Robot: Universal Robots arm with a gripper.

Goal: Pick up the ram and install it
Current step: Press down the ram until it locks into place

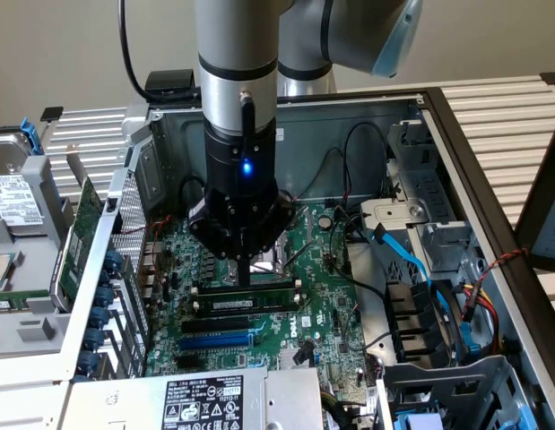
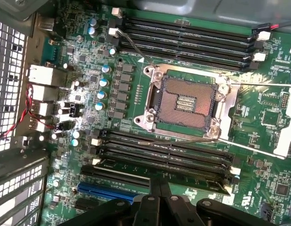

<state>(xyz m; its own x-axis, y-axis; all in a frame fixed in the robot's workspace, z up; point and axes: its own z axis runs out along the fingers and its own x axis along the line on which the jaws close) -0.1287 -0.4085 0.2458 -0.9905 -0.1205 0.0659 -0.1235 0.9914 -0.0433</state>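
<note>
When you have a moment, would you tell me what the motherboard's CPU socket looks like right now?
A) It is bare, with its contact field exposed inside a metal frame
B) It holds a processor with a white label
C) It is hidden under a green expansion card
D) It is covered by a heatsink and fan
A: in the wrist view the CPU socket lies open, its brownish contact field exposed inside a metal frame, with nothing mounted on it.

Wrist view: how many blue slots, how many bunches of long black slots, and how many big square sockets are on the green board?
blue slot: 1
banks of black memory slots: 2
CPU socket: 1
Total: 4
</note>
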